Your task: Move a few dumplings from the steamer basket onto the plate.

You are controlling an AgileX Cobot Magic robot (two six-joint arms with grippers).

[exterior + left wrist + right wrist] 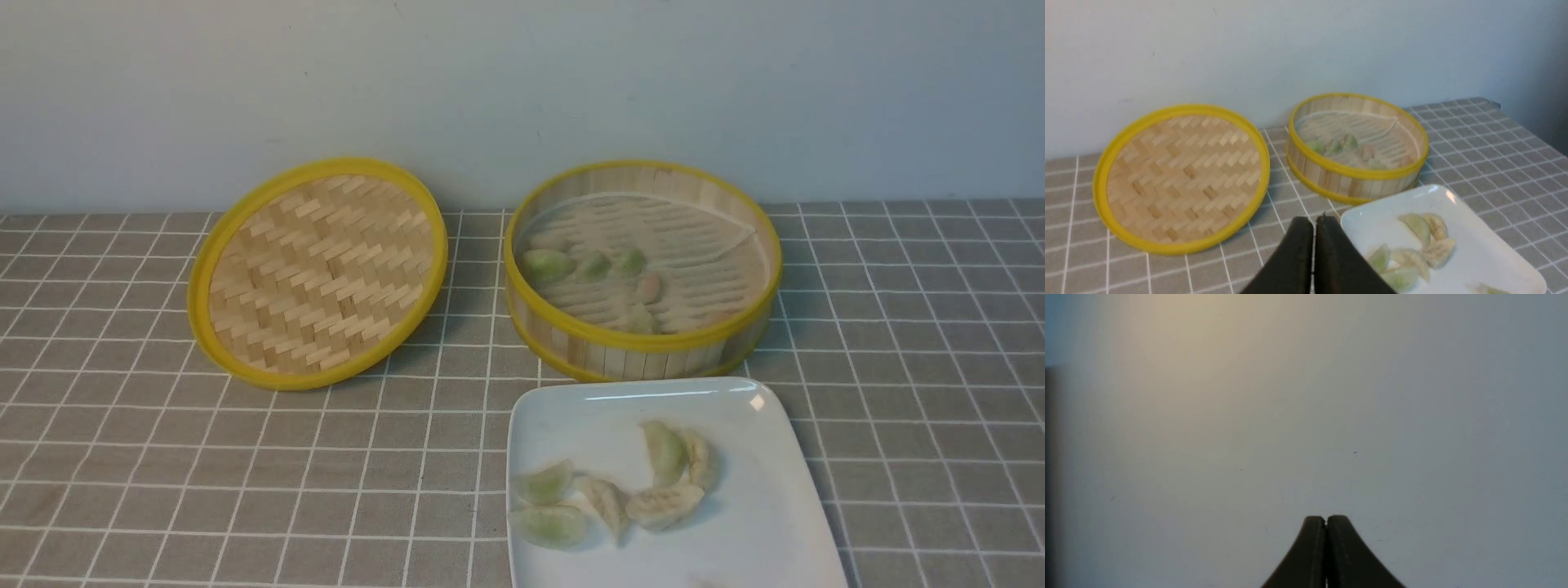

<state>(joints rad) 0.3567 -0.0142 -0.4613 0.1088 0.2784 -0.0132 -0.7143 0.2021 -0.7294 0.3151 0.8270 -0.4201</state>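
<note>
Lying apart from dumplings (1412,249) on plate (1494,261), empty pinched-together left end effector (1314,222).

A plain pale blue-grey wall (522,90) fills the scene toward twelve o'clock, unmarked apart from a few faint specks. It meets the bench (122,457) along a straight line. The bench is covered by a grey-brown cloth (922,343) with a white grid pattern. Light is soft and even; the right wrist view shows a warm yellowish glow on the wall.
</note>
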